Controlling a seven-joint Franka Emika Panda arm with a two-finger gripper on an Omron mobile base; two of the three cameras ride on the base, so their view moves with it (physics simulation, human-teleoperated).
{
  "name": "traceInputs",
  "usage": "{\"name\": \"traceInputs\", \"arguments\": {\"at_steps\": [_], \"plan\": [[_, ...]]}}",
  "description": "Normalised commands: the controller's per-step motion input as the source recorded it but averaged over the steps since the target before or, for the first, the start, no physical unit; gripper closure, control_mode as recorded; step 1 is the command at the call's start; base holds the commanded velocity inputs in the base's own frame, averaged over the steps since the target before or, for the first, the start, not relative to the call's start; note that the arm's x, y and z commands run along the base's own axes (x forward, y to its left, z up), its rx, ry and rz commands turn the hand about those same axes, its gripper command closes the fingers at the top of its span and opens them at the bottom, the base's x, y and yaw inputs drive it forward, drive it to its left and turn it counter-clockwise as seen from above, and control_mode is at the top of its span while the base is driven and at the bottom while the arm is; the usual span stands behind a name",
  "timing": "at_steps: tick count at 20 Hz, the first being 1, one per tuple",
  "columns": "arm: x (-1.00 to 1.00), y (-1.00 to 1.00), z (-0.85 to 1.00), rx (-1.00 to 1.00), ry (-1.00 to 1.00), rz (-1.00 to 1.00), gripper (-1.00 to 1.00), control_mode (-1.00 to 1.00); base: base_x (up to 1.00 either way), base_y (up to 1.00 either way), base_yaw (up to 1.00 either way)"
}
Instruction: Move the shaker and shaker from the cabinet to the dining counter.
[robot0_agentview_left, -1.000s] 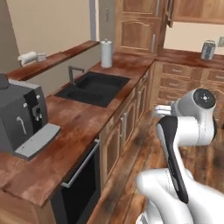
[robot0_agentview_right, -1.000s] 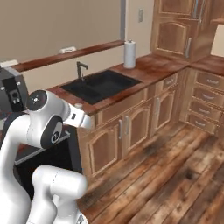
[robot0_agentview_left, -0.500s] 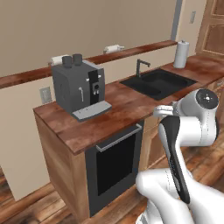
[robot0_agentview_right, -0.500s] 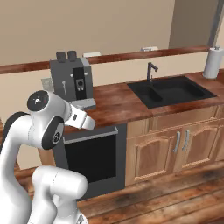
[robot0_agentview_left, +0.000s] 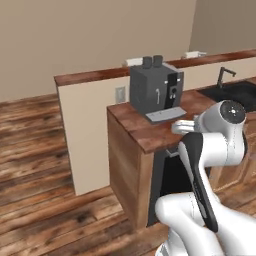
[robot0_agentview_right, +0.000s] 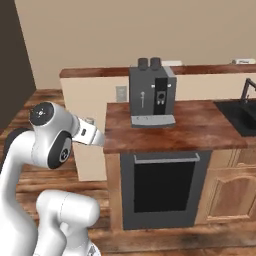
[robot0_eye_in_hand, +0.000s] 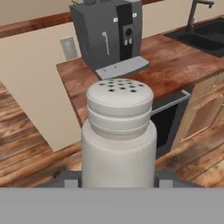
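A light-grey shaker with a perforated rounded cap stands upright close in front of the hand camera. My gripper is shut on its lower body, and a dark fingertip shows on either side. The hand is held out over the wood floor, short of the kitchen worktop's corner. Behind the worktop runs the raised dining counter with its reddish-brown top. The cabinet is out of view.
A dark grey coffee machine stands on the worktop. Below it is a black oven. A black sink with faucet lies to the right. Open wood floor stretches to the left.
The base has turned left, so the whole scene slid right. The wall cabinets and drawers left the picture, and the coffee machine and worktop end now sit in the middle.
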Motion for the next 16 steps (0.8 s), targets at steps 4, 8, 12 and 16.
{"name": "traceInputs", "arguments": {"at_steps": [4,8,12,16], "plan": [[0.0,0.0,0.0,0.0,0.0,0.0,1.0,1.0,0.08,0.94,0.02],[0.0,0.0,0.0,0.0,0.0,0.0,1.0,1.0,0.16,0.94,0.0],[0.0,0.0,0.0,0.0,0.0,0.0,1.0,1.0,0.24,0.94,0.0],[0.0,0.0,0.0,0.0,0.0,0.0,1.0,1.0,0.33,0.93,0.0]]}}
